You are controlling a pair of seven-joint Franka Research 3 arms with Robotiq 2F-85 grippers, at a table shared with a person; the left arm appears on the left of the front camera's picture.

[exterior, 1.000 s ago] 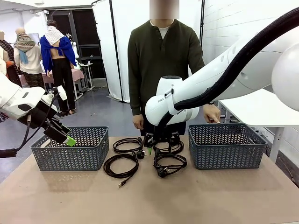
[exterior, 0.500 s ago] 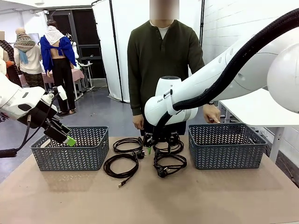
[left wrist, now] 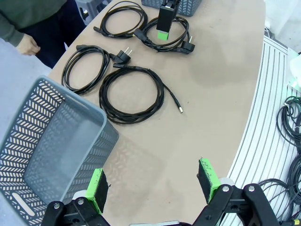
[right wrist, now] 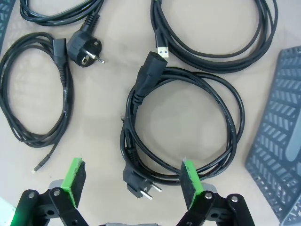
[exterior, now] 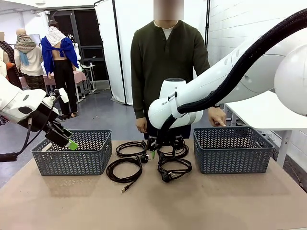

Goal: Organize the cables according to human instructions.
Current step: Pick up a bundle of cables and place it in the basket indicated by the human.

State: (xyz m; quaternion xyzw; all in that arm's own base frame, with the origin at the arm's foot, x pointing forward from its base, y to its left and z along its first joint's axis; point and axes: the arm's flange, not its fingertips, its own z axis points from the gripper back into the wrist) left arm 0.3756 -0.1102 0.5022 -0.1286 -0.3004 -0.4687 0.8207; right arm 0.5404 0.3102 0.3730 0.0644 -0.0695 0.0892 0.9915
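Cables (right wrist: 150, 63) lie between two grey baskets (exterior: 72, 160), right hand (right wrist: 130, 172) over one.

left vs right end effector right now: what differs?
The left end effector hangs high by the left basket, tilted; the right end effector sits low at the table's middle, pointing down. The left one has bare table between its fingers; the right one has a coiled cable there. Both are open and hold nothing.

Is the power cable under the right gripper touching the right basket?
Apart. The right wrist view shows a strip of bare table between the power cable and the right basket.
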